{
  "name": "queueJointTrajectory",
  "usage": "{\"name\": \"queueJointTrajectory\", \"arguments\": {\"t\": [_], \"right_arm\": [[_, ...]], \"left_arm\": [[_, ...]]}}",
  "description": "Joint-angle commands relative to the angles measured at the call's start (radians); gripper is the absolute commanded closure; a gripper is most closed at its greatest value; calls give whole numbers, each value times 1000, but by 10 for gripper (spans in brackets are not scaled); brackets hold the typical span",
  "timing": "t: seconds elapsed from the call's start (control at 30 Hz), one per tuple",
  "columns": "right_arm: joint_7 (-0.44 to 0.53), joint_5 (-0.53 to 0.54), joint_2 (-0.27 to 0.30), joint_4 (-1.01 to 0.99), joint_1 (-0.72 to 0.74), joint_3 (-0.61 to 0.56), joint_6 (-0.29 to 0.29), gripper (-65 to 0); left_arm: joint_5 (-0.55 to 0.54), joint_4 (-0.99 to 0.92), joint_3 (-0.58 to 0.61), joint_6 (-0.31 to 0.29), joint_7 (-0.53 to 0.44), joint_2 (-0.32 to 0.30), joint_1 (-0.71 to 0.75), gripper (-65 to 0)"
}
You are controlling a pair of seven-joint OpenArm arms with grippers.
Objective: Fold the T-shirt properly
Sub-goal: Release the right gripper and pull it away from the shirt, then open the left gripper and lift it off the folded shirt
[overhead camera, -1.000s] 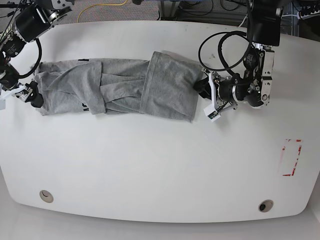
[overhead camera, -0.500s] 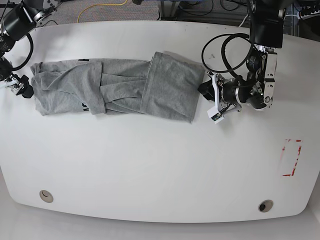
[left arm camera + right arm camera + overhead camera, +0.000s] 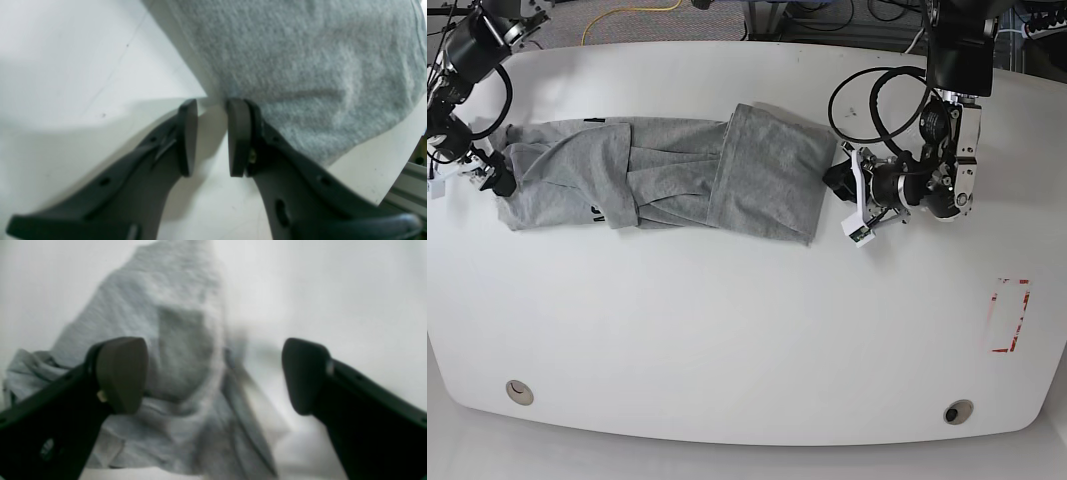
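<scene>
Grey T-shirt (image 3: 667, 178) lying crumpled lengthwise across white table (image 3: 727, 330). Left gripper (image 3: 211, 103) at its edge, jaws narrowly parted, gripping nothing. Right gripper (image 3: 213, 373) spread wide over the opposite end.

T-shirt (image 3: 667, 178) on table (image 3: 727, 330), between claws.

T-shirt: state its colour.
The T-shirt is heather grey; the base view shows it best.

White table (image 3: 727, 330), cabled floor (image 3: 667, 18) behind
</scene>
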Motion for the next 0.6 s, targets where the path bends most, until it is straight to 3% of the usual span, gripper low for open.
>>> {"name": "queueJointTrajectory", "arguments": {"t": [0.0,0.33,0.43,0.57], "right_arm": [[-19,-9,-11,9,4,-22,1,-614],[-19,-8,-59,9,7,-45,1,-602],[-19,-8,-57,9,7,-45,1,-526],[-24,-8,-57,10,5,-46,1,-347]], "left_arm": [[57,1,-1,10,40,-15,-6,-139],[57,1,-1,10,42,-34,-6,-139],[57,1,-1,10,42,-34,-6,-139],[57,1,-3,10,42,-34,-6,-139]]}}
